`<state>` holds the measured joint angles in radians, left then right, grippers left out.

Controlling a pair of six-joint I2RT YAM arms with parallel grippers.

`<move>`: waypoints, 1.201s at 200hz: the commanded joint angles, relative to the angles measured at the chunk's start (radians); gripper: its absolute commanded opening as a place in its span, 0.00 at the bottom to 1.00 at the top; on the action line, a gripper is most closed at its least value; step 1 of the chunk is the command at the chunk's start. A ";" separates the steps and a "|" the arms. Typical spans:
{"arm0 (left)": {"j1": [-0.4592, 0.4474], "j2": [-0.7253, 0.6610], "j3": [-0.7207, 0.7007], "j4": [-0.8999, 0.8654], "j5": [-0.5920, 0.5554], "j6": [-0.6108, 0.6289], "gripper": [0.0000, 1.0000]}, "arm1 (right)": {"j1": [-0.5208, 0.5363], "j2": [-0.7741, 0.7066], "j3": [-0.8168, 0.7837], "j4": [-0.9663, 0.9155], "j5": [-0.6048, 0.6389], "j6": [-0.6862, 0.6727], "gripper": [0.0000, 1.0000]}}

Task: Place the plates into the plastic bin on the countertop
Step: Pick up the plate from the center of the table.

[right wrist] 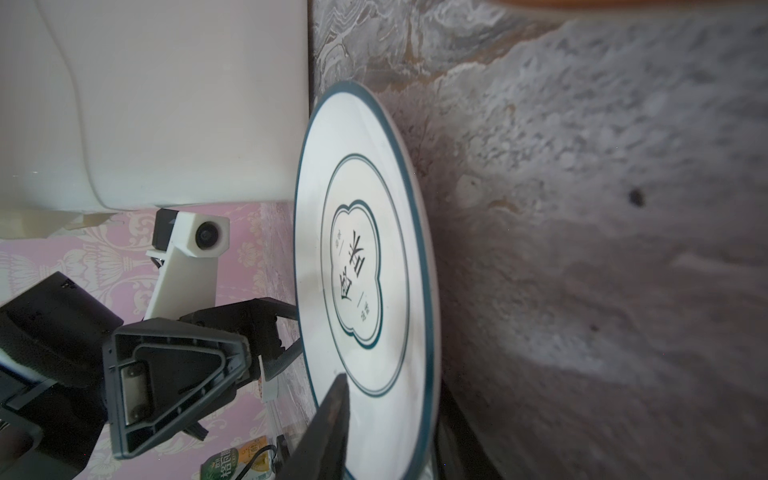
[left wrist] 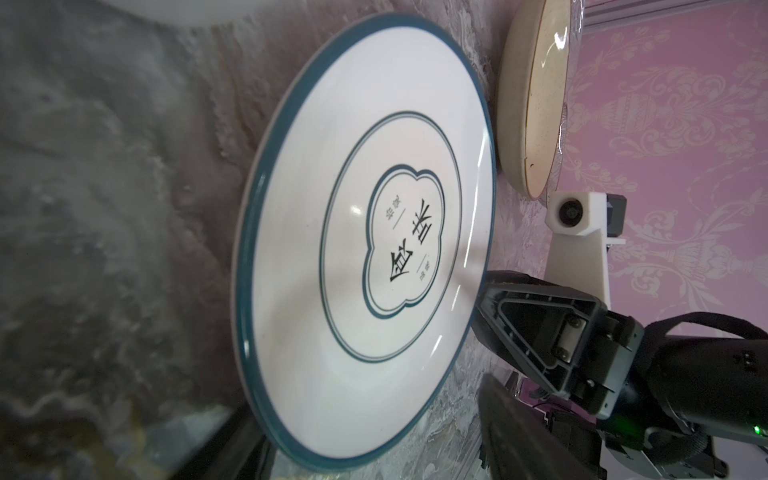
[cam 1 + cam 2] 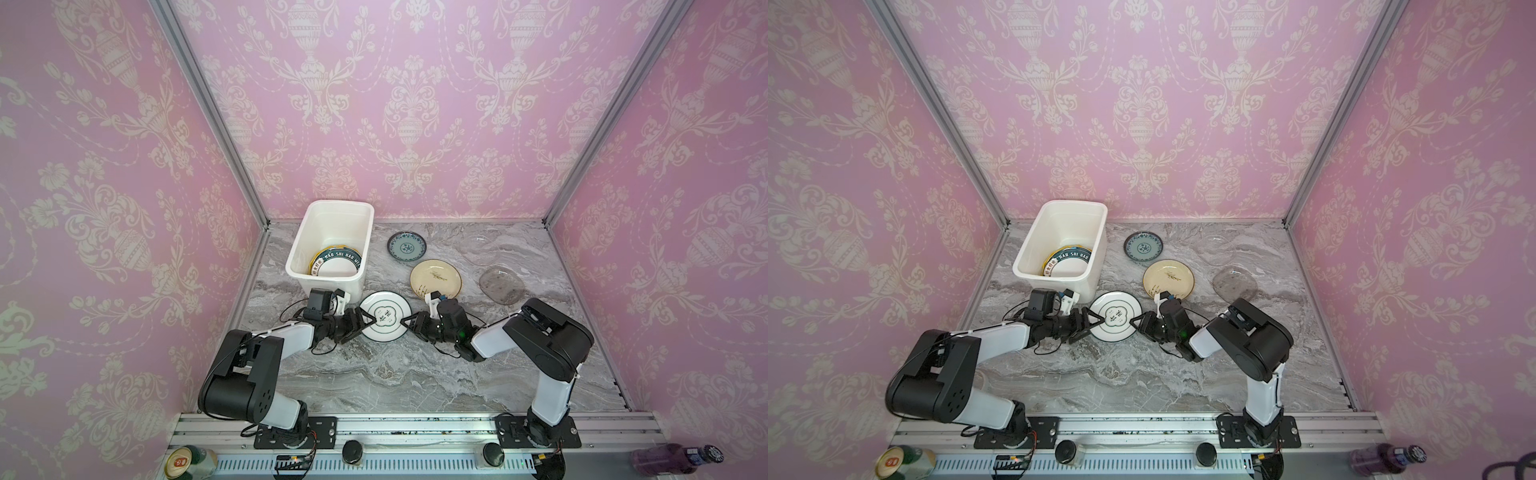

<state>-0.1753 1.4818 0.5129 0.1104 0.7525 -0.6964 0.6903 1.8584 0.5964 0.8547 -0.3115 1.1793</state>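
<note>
Top views: pink walls [image 3: 124, 208], marble countertop [image 3: 395, 374]; left gripper [image 3: 368, 326] wide, right gripper [image 3: 409, 327] narrow.

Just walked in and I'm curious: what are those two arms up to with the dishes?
The robot is working on one white plate lying on the counter beside the bin. The left tool and right tool sit at opposite sides of its rim, jaws straddling the edge; the left is open, and the right is still closing. The bin already holds some plates, and four more lie further back on the counter.
</note>
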 commanded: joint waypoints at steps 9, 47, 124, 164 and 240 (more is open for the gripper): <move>-0.013 0.014 0.018 -0.043 0.004 0.005 0.76 | 0.011 -0.043 -0.006 0.023 -0.004 -0.024 0.32; -0.018 0.018 0.019 -0.052 0.005 0.009 0.76 | 0.020 -0.047 -0.004 0.072 -0.003 -0.017 0.31; -0.021 0.017 0.019 -0.064 0.008 0.017 0.76 | 0.031 -0.030 0.035 0.032 0.019 -0.012 0.20; -0.026 0.013 0.023 -0.069 0.014 0.020 0.76 | 0.032 -0.030 0.036 0.019 0.015 -0.011 0.13; -0.042 -0.168 0.019 -0.150 -0.011 0.032 0.78 | 0.030 -0.143 -0.040 -0.045 0.057 -0.002 0.06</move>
<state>-0.2085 1.4017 0.5213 0.0238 0.7536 -0.6930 0.7139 1.8019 0.5858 0.8177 -0.2710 1.1793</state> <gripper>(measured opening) 0.774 0.080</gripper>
